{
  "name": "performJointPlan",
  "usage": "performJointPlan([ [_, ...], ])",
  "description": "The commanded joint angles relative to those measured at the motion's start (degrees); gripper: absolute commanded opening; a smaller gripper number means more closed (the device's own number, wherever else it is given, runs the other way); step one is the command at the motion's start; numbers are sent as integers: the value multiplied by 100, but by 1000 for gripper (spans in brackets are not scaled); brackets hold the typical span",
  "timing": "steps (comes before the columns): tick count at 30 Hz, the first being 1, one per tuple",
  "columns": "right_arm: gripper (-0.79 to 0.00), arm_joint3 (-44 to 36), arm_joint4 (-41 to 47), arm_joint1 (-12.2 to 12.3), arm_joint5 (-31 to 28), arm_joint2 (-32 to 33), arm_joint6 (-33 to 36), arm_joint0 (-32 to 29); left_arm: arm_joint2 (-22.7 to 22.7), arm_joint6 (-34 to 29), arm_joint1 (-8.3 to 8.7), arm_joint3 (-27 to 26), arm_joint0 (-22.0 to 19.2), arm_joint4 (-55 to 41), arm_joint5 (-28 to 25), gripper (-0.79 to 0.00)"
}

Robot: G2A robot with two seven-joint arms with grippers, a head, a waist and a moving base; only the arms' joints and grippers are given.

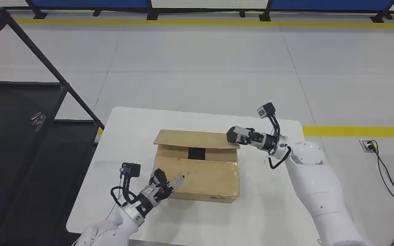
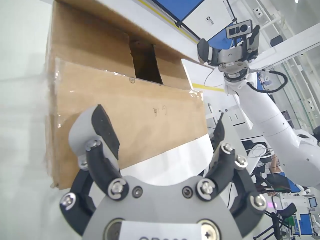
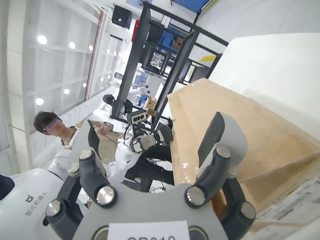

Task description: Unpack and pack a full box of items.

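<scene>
A brown cardboard box (image 1: 197, 175) stands in the middle of the white table (image 1: 271, 203). Its near flap lies flat, its far flap (image 2: 105, 18) is lifted a little, and a dark gap (image 2: 145, 61) between them shows the inside. My left gripper (image 1: 175, 182) is open at the box's near left corner, with the box side (image 2: 140, 116) just beyond its fingers (image 2: 105, 128). My right gripper (image 1: 233, 134) is open at the far flap's right end. The flap's edge (image 3: 175, 136) runs between its fingers (image 3: 212, 136).
A black metal frame (image 1: 55, 92) stands off the table's left side. Bare table surface lies to the right of the box and behind it. A yellow floor line (image 1: 345, 130) runs beyond the table's right edge.
</scene>
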Motion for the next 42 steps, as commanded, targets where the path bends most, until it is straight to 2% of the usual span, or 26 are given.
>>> performJointPlan([
  [1,0,-244,-70,48,93,-20,93,-124,43,-18,-4,26,-48,26,40,0],
  [6,0,-640,-299,145,338,-57,212,-397,123,-29,-13,67,-137,63,121,0],
  [9,0,-716,-56,146,421,-117,237,-533,160,-27,-19,93,-185,59,154,0],
  [20,0,-245,780,92,510,-400,441,-517,233,-25,-34,162,-295,12,230,0],
  [29,0,154,773,80,518,-582,307,-429,216,48,-44,167,-336,-37,335,0],
  [42,0,26,522,127,653,-683,-16,-508,-362,499,-42,61,-115,-591,581,0],
])
